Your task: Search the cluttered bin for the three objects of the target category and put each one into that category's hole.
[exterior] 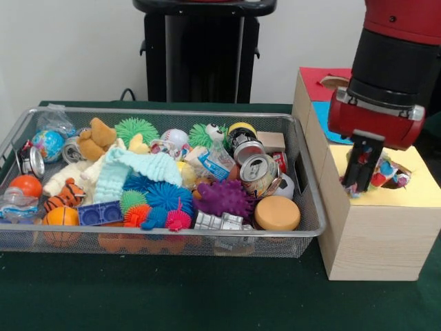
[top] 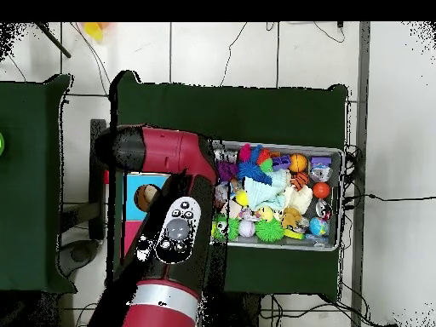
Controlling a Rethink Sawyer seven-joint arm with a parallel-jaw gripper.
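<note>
Because my end effector (exterior: 368,172) hangs right above the hole (exterior: 394,178) in the yellow panel of the wooden box (exterior: 375,234), I judge this a drop-off. It pinches a small multicoloured toy (exterior: 383,170) there.

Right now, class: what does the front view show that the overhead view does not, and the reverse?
Only the front view shows the end effector at the hole in the wooden box's yellow top, a colourful toy beside it. Only the overhead view shows the tiled floor and cables around the table. Both show the arm and the toy-filled mesh bin.
</note>
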